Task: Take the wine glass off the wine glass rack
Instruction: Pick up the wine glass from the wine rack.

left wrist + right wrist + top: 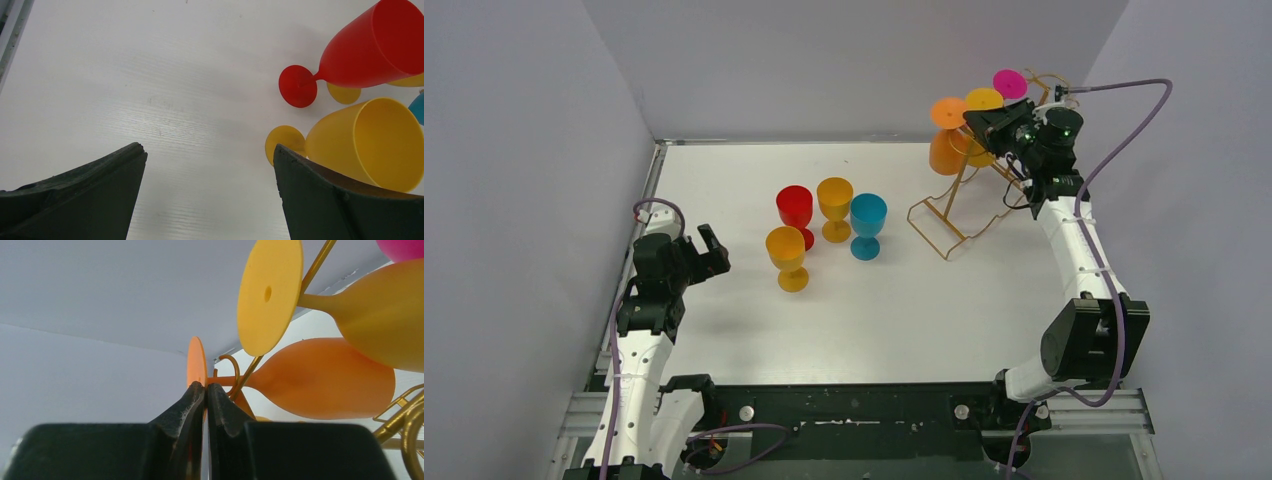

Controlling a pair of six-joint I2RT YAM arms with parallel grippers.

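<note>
The gold wire wine glass rack stands at the far right of the table. Three glasses hang upside down from its top bar: an orange wine glass, a yellow one and a pink one. My right gripper is up at the bar. In the right wrist view the right gripper is shut on the rim of the orange wine glass's round foot, next to a rack hook. My left gripper hovers open at the left, holding nothing.
Several glasses stand mid-table: red, yellow, blue and amber. The left wrist view shows the red glass and the amber glass close to the right finger. Grey walls enclose the table.
</note>
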